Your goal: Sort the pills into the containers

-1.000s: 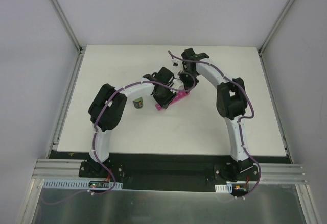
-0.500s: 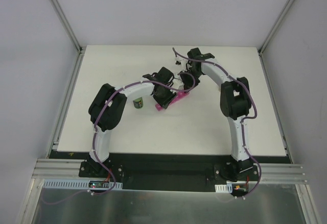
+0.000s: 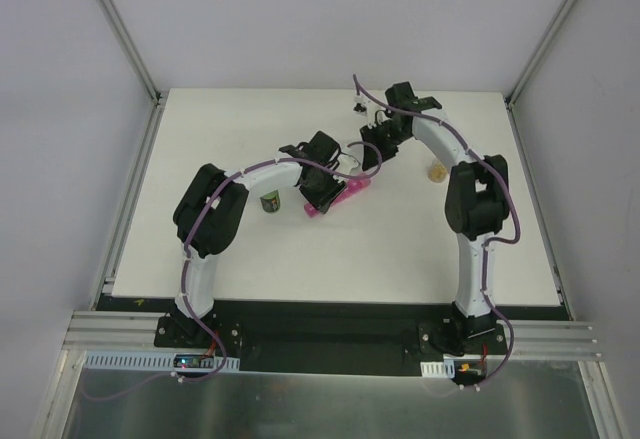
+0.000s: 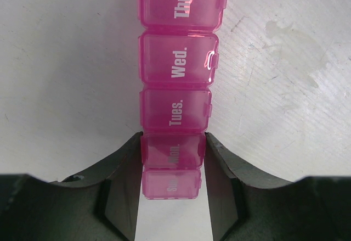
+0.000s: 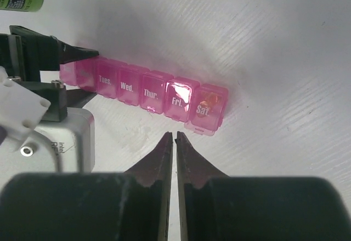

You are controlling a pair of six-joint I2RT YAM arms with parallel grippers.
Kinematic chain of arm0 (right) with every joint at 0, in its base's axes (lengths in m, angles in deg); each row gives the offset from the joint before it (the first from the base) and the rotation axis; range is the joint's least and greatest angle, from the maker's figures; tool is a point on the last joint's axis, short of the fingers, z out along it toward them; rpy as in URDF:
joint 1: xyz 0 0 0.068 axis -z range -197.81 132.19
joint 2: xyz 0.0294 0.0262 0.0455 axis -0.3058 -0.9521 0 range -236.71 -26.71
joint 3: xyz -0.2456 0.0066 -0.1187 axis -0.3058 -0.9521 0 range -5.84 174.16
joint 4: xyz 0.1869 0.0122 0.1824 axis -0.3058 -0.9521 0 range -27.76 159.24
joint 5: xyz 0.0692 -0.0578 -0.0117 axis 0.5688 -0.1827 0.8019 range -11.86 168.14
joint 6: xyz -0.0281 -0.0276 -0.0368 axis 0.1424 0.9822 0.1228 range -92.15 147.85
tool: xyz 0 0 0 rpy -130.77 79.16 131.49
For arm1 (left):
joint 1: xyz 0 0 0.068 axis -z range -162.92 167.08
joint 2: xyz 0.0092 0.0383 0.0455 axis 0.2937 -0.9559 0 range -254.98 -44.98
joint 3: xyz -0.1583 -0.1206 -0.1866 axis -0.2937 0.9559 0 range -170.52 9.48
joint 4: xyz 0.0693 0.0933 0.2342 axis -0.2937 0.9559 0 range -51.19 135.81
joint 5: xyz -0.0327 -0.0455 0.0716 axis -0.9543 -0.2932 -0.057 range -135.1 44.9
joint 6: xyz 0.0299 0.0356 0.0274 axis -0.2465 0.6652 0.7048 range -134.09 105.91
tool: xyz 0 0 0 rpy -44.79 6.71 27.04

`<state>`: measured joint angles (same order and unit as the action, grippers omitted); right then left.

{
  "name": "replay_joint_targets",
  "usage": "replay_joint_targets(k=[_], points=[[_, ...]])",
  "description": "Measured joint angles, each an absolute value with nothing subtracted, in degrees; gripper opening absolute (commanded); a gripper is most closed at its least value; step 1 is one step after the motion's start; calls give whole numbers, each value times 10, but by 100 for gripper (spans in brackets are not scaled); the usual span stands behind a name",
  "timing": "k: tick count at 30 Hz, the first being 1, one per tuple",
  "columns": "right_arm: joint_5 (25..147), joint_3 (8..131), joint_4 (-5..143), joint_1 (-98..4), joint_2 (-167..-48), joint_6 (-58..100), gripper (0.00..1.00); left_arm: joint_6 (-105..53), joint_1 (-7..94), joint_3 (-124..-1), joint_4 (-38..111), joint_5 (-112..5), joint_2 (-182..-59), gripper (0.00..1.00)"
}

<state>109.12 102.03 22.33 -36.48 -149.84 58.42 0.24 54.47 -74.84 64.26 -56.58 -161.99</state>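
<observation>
Seen from above, the left gripper (image 3: 322, 197) clamps one end of the pink pill organizer (image 3: 352, 191) and the right gripper (image 3: 368, 157) hangs just beside its other end. The pills (image 3: 436, 171) sit in a small clear bottle (image 3: 436, 168) well off to the organizer's right, and a green bottle (image 3: 269, 202) stands near its left end. In the left wrist view, the fingers (image 4: 123, 169) pinch the Mon. compartment (image 4: 173, 152) from both sides. Every lid from Sun. to Thur. lies shut, contents hidden. In the right wrist view, the right claw is pressed shut on nothing, tips just short of the Fri. compartment (image 5: 178, 99). The Sat. compartment (image 5: 207, 106) is pink like the others; whether it holds pills, I cannot tell. The step likely needs a lid lifted: hold the left clamp firm and level, and catch the lid tab gently so the organizer does not twist.
</observation>
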Motion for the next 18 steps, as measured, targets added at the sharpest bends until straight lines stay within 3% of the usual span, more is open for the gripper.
replay_joint_targets(k=[18], points=[[1012, 1044, 184, -393, -1574, 586, 4, 2, 545, -754, 649, -566, -1624, 24]])
